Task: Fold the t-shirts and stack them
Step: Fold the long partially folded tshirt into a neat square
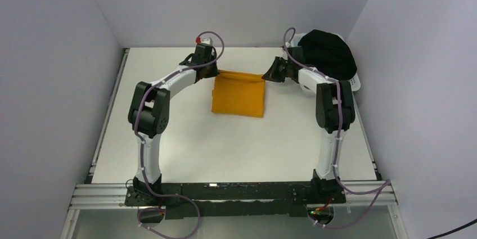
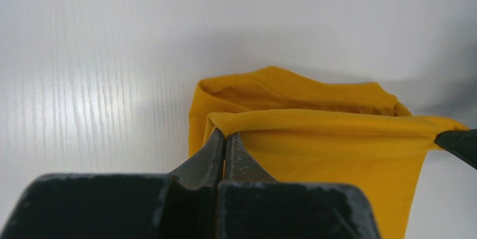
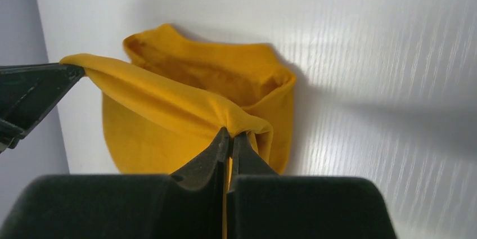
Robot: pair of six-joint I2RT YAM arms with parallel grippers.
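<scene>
The mustard-orange t-shirt (image 1: pixel 238 96) lies partly folded at the back middle of the table. Its far edge is lifted and pulled taut between my two grippers. My left gripper (image 1: pixel 211 71) is shut on the shirt's far left corner; the left wrist view shows the cloth (image 2: pixel 315 132) pinched at the fingertips (image 2: pixel 225 134). My right gripper (image 1: pixel 268 74) is shut on the far right corner; the right wrist view shows the cloth (image 3: pixel 185 101) pinched at the fingertips (image 3: pixel 230 133). A black t-shirt (image 1: pixel 329 52) is heaped on the white basket at the back right.
The white plastic basket (image 1: pixel 355 83) stands at the back right corner, against the right wall. White walls close the table at the back and both sides. The white tabletop (image 1: pixel 225 149) stretches from the shirt to the arm bases.
</scene>
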